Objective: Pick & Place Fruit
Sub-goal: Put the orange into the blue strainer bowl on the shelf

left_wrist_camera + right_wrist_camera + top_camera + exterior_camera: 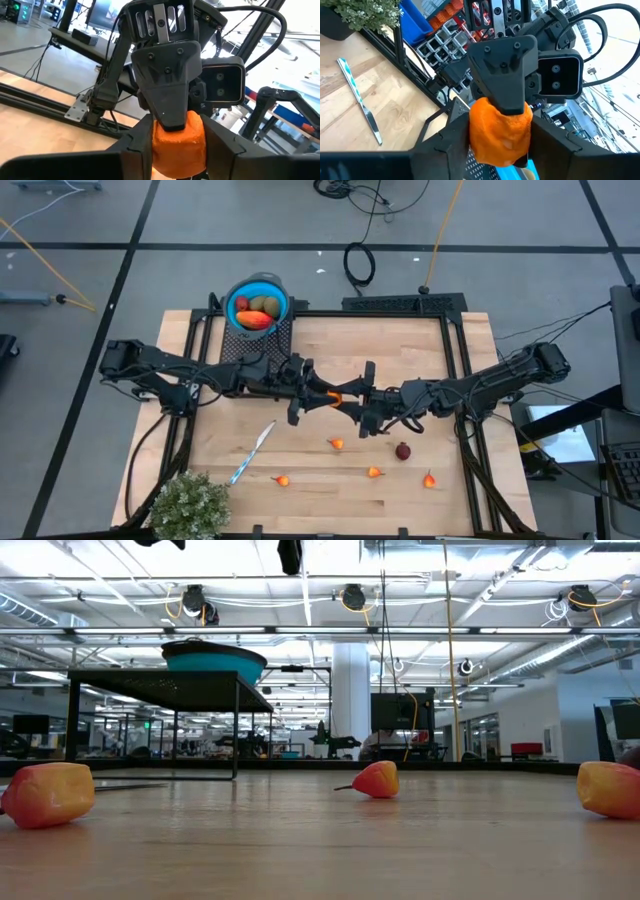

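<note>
You have several fruits in the blue bowl already; five small ones lie on the table. Midair, left gripper and right gripper both pinch one orange fruit, a handover

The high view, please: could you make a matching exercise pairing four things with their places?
Things:
1. blue bowl
2. knife
3. green plant
4. orange piece

Places:
A. front left corner of the table
B. between the two pincers, mid-table
C. raised rack at the back
D. flat on the wood, left of centre

Pairs: 1-C, 2-D, 3-A, 4-B
</note>
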